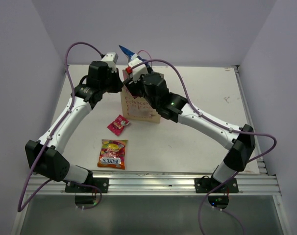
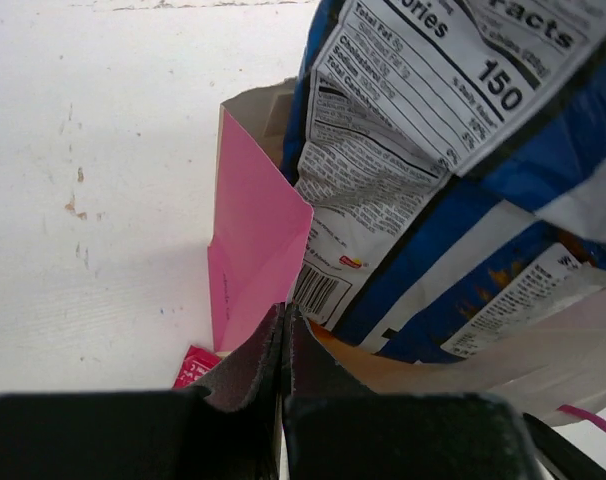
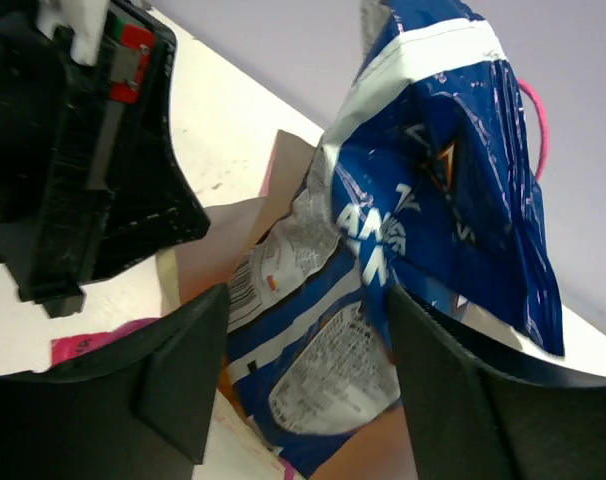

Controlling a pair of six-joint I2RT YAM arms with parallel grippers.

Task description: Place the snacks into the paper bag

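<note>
The right fingers (image 3: 183, 370) stood apart around the blue-white snack bag (image 3: 443, 200) in the paper bag (image 1: 136, 110), the left fingers (image 2: 253, 370) seemed pinched shut on its paper rim; next probably the FOX'S packet (image 1: 112, 153)

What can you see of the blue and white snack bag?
The blue and white snack bag is glossy, crinkled foil: blue front with white letters, back with nutrition text and a barcode. It stands tilted in the mouth of the paper bag, lower end inside, top sticking out. It lies between the open fingers of the right gripper; whether they touch it is unclear.
</note>
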